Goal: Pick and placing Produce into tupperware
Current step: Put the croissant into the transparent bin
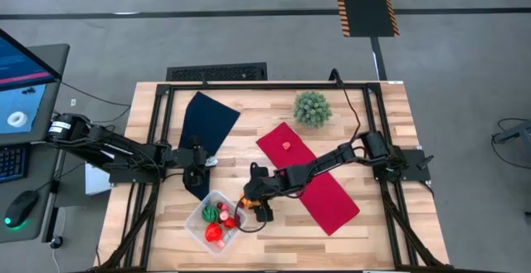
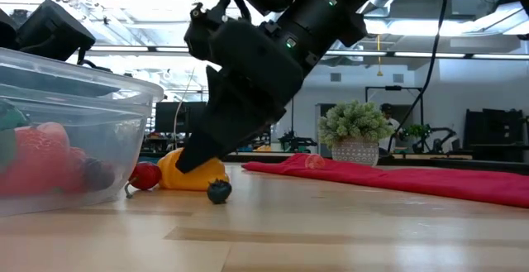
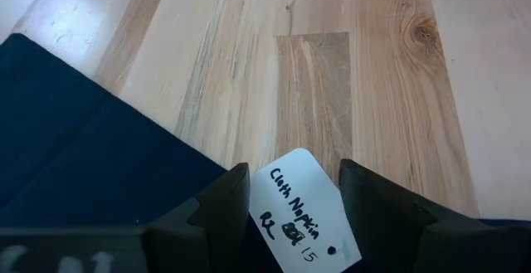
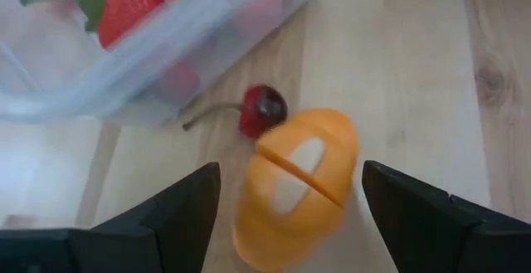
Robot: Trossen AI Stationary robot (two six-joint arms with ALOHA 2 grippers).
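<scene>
From above, your right gripper point(image 1: 251, 204) sits at three o'clock of the tupperware point(image 1: 199, 221). Low down, its fingers straddle the orange fruit point(image 2: 192, 174); a cherry point(image 2: 145, 175) lies beside. Its wrist view shows jaws wide, nothing gripped. Your left gripper point(image 3: 286, 215) hangs half open over a tag point(image 3: 300, 210).

right gripper point(image 4: 290, 215) lowered, jaws wide, left gripper point(image 3: 290, 215) idle

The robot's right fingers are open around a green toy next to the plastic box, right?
Not quite. The toy between the open right fingers is orange, not green, as the right wrist view shows. It does lie on the table beside the plastic box.
</scene>
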